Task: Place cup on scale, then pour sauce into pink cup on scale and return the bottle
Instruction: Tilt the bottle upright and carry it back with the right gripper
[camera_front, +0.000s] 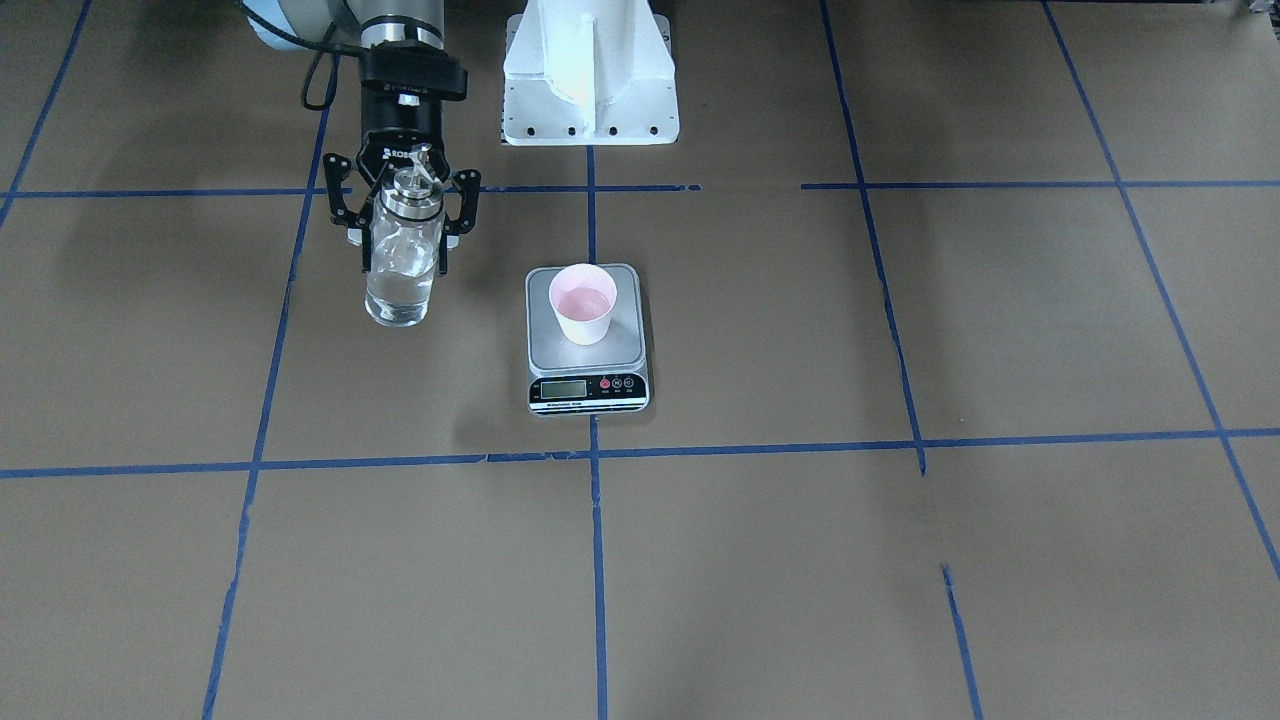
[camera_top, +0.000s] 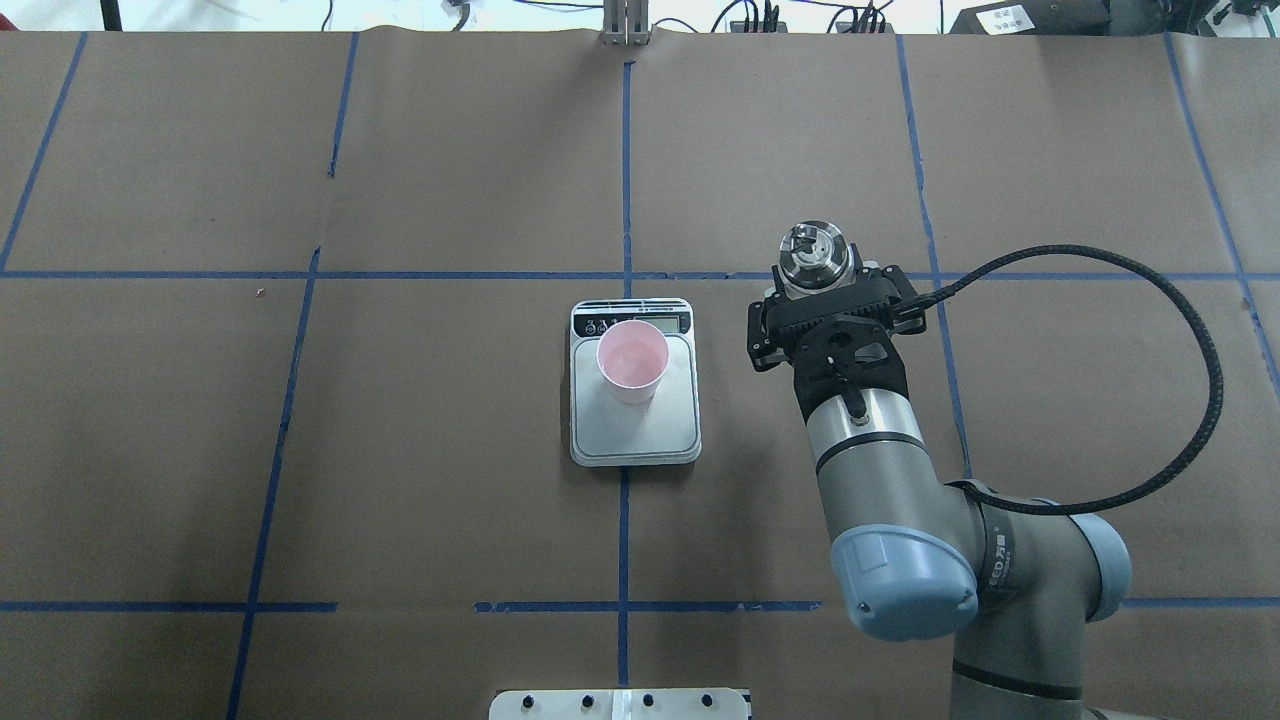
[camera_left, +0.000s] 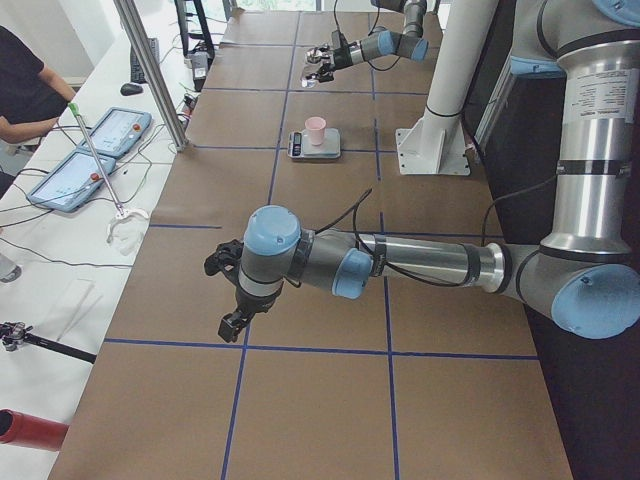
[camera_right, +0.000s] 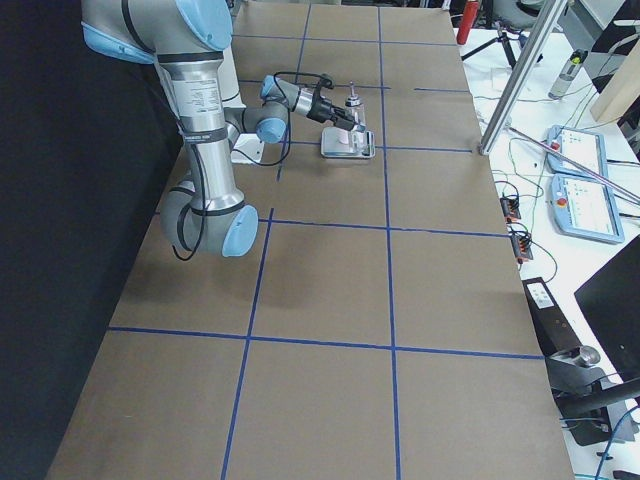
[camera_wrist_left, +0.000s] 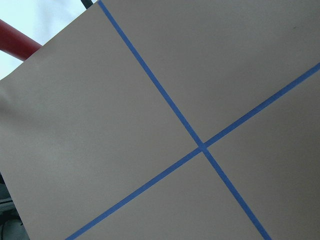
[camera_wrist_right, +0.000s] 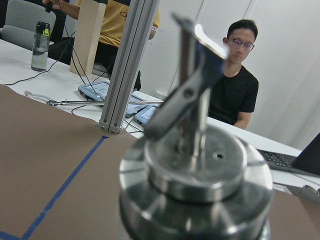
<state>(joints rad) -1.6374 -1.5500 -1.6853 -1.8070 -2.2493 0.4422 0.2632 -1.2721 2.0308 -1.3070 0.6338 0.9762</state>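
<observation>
The pink cup stands upright on the silver-grey plate of the scale, with a little liquid in it. It also shows in the overhead view on the scale. My right gripper is shut on the upper body of the clear glass bottle, which is upright and holds clear sauce, a hand's width to the scale's side. Its silver cap and spout fill the right wrist view. My left gripper hangs over bare table far from the scale; it is open.
The white robot base mount stands behind the scale. Blue tape lines cross the brown table cover. Operators and tablets are along the far table edge. A red cylinder lies off the table's end.
</observation>
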